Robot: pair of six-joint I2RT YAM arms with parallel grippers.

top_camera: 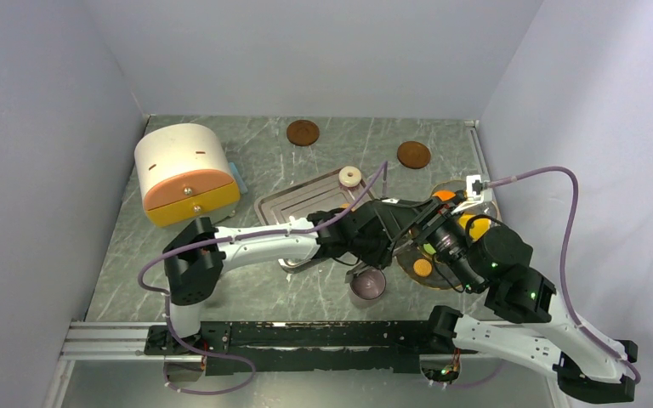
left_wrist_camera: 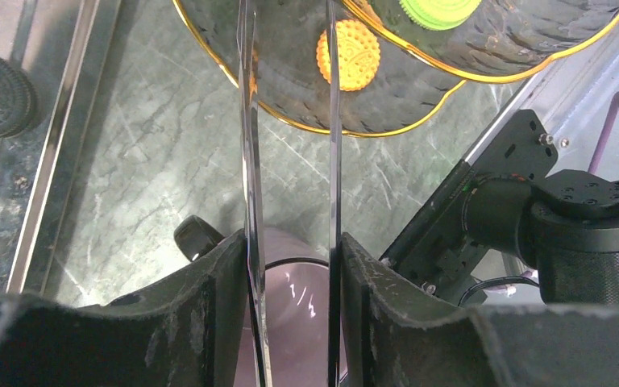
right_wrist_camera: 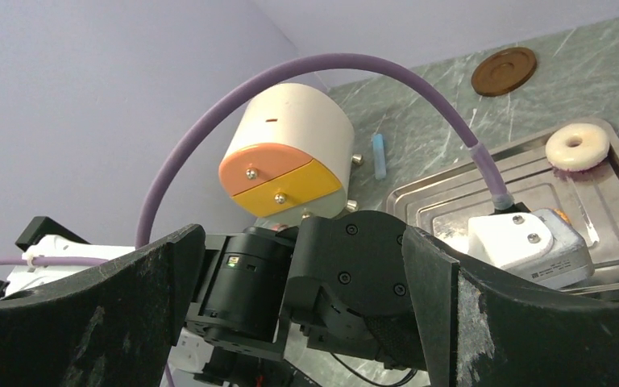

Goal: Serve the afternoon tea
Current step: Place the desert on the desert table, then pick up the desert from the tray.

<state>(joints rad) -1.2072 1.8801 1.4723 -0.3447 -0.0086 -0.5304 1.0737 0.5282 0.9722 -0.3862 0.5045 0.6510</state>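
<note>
A: Where's the mug (left_wrist_camera: 290,314)?
B: Right under the left gripper (left_wrist_camera: 290,161), its rim between the finger bases; the fingers (left_wrist_camera: 249,161) stand parted, gripping nothing.
A: And the orange treat (left_wrist_camera: 347,54)?
B: Just beyond the fingertips, on the glass plate (left_wrist_camera: 290,97).
A: The right gripper (right_wrist_camera: 306,266)?
B: Spread wide, empty

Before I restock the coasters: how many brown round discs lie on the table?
2. One brown disc lies near the back wall, behind the steel tray; the other brown disc lies further right, behind the glass plate. The arms could hide more.
</note>
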